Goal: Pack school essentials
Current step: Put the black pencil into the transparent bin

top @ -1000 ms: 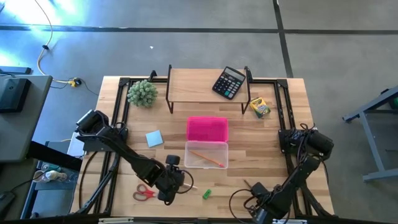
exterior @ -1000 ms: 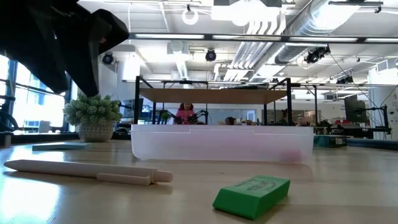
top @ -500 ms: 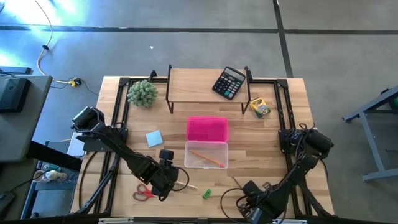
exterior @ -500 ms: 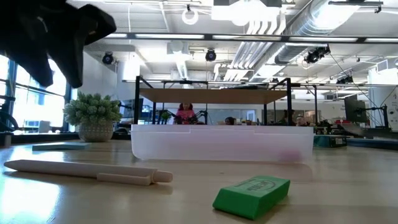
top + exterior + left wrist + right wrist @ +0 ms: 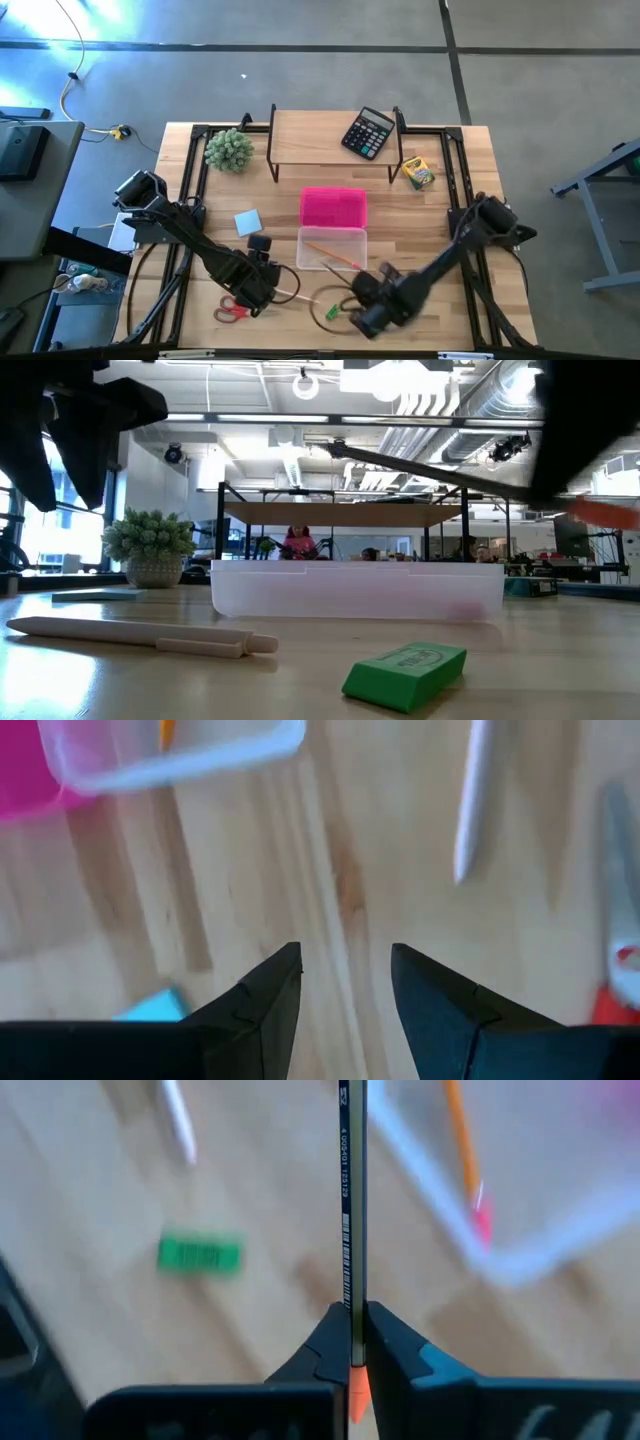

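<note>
My right gripper (image 5: 356, 292) hovers over the table's near middle, shut on a dark pencil (image 5: 351, 1200). The green eraser (image 5: 330, 312) lies flat beside it, and also shows as the green eraser (image 5: 200, 1255) in the right wrist view. The clear box (image 5: 332, 250) holds an orange pencil (image 5: 335, 255). My left gripper (image 5: 258, 270) is open over bare wood (image 5: 345, 955). It stands between the blue notepad (image 5: 248, 222), the white pen (image 5: 290, 296) and the red-handled scissors (image 5: 232, 311). The crayon box (image 5: 417, 173) lies at the far right. My right gripper pinches the dark pencil between its two fingers, near the pencil's orange eraser end (image 5: 351, 1295). The shaft runs straight out ahead along the fingers. It is lifted clear of the table and slants upward in the low view, where the shaft (image 5: 430, 472) crosses above the box.
The pink lid (image 5: 333, 207) lies open just beyond the box. A wooden shelf (image 5: 335, 140) on dark legs carries the black calculator (image 5: 367, 132). The green plant ball (image 5: 229, 150) stands at the far left. Bare wood shows right of the box.
My right arm has swung from the table's near right corner toward the left, carrying the pencil to the spot near the eraser and the box. My left gripper has drifted a little toward the left and far edges, staying open.
</note>
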Motion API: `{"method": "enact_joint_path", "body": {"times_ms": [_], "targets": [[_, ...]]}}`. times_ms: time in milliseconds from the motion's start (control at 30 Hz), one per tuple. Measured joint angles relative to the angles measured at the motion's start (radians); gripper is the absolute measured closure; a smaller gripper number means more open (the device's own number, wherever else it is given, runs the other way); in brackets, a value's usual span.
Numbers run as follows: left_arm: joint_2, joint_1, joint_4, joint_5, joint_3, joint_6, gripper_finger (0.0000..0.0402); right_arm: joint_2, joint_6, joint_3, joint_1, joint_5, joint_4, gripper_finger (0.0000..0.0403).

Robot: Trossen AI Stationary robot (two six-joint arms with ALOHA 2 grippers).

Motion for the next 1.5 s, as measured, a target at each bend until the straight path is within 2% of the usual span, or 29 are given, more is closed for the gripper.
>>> {"method": "enact_joint_path", "body": {"times_ms": [200, 467, 833, 1133, 1267, 1500], "targets": [[0.001, -0.009, -0.052, 0.002, 0.0, -0.059, 0.0257, -0.001, -0.28, 0.058, -0.143, -0.027, 0.0, 0.0399], [0.001, -0.057, -0.157, -0.01, 0.0, -0.181, 0.0257, -0.002, -0.486, 0.072, -0.283, -0.146, -0.021, 0.0399], [0.001, -0.071, -0.169, -0.025, 0.0, -0.246, 0.0257, 0.016, -0.564, 0.072, -0.374, -0.28, -0.126, 0.0399], [0.002, -0.041, -0.171, -0.021, 0.0, -0.238, 0.0257, 0.044, -0.594, 0.072, -0.396, -0.312, -0.135, 0.0394], [0.002, -0.026, -0.172, -0.013, 0.0, -0.238, 0.0256, 0.043, -0.598, 0.072, -0.404, -0.293, -0.14, 0.0366], [0.002, -0.022, -0.17, 0.04, 0.0, -0.238, 0.0234, 0.043, -0.619, 0.072, -0.406, -0.263, -0.142, 0.0275]]}}
